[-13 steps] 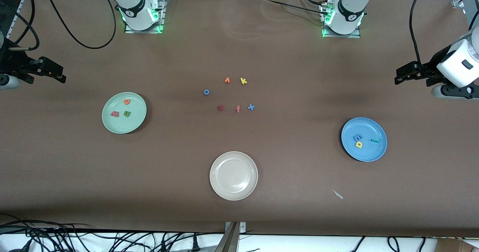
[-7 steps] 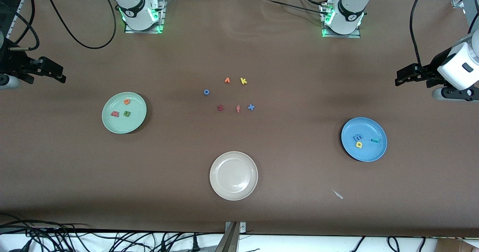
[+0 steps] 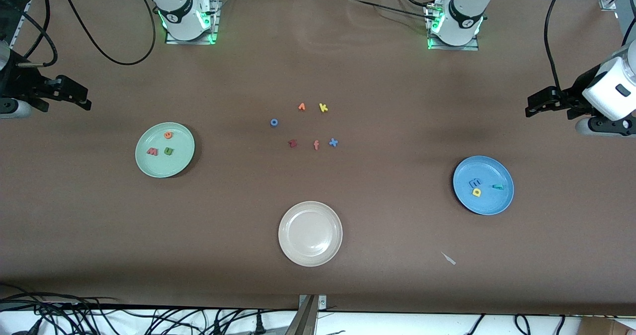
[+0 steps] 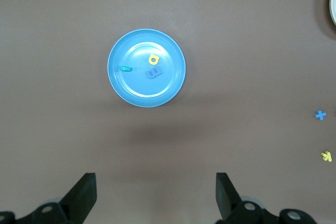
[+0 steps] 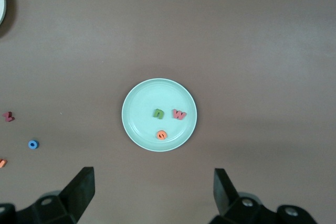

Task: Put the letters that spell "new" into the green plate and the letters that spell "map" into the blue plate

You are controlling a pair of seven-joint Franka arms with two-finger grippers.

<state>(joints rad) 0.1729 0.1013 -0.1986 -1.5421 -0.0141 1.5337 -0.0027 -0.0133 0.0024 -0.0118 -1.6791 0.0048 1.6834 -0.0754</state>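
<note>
The green plate (image 3: 182,152) lies toward the right arm's end of the table and holds the green n (image 3: 169,151), orange e (image 3: 168,135) and pinkish-red w (image 3: 152,151). My right gripper (image 3: 83,100) hangs open and empty above the table beside it; its wrist view shows the plate (image 5: 139,127) from above. The blue plate (image 3: 489,204) toward the left arm's end holds the blue m (image 3: 475,182), yellow a (image 3: 476,192) and teal p (image 3: 498,187). My left gripper (image 3: 532,106) is open and empty, high above the table near that plate (image 4: 137,92).
A beige-white plate (image 3: 310,233) sits empty near the front camera. Loose letters lie mid-table: blue o (image 3: 274,122), yellow k (image 3: 323,108), dark red z (image 3: 292,143), blue x (image 3: 333,142) and others. A white scrap (image 3: 448,258) lies near the front edge.
Both grippers have barely moved. Plates and letters have not moved.
</note>
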